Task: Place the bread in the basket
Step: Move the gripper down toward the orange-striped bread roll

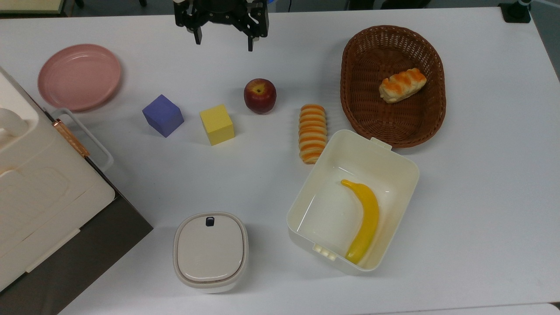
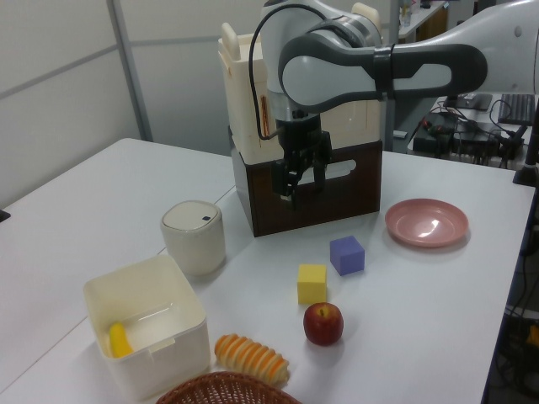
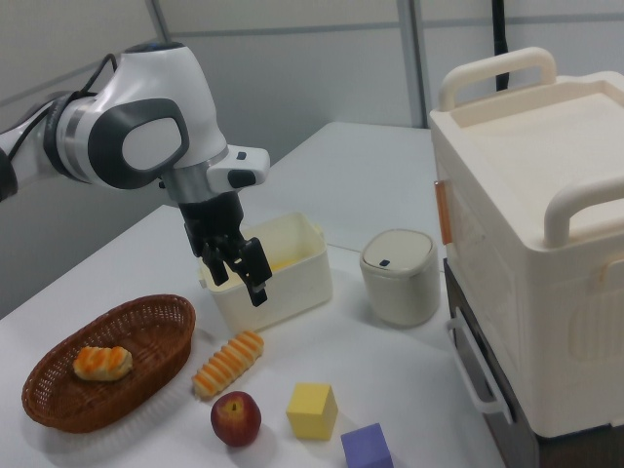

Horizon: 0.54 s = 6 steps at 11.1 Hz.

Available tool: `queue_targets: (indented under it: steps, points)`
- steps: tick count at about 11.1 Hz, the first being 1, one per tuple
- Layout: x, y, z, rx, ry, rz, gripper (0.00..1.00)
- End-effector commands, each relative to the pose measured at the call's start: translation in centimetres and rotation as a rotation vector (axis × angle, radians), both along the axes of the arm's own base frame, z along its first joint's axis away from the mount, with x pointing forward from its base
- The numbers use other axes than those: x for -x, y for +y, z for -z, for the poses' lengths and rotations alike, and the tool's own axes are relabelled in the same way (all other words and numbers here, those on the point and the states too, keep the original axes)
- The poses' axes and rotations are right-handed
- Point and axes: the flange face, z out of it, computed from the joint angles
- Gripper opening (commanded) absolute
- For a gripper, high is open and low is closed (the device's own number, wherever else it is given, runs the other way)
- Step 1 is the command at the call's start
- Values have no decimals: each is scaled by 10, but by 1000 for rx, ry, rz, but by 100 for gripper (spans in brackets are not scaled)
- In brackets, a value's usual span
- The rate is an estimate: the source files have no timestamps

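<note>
While its two fingers stand wide apart and hold nothing, the end effector [image 1: 223, 42] hangs above the tabletop [image 1: 481, 175] at the top view's upper edge, fingers pointing down. Nearest below it in the top view sits a red apple [image 1: 260, 96], with a yellow cube [image 1: 217, 124] and a purple cube [image 1: 162, 115] just beyond, toward the top view's left. Farther out, to the lower right of the end effector in the top view, the bread [image 1: 312, 133] lies flat on the tabletop, between the apple and the basket [image 1: 363, 65], its lower end just beside a cream tub [image 1: 393, 162] that holds a banana [image 1: 364, 221]. The basket, well away toward the top view's right, contains a paler pastry [image 1: 402, 85]. A pink plate [image 1: 79, 76] rests off to the top view's left.
</note>
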Motion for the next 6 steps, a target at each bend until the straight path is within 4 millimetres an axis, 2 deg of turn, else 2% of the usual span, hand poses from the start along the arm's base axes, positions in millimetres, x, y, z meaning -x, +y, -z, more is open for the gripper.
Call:
queue_targets:
  steps: [1,6]
  points:
    - [5,-3,-1,-16,2,-15,100]
    - [5,2,0,-15,8,-23,100]
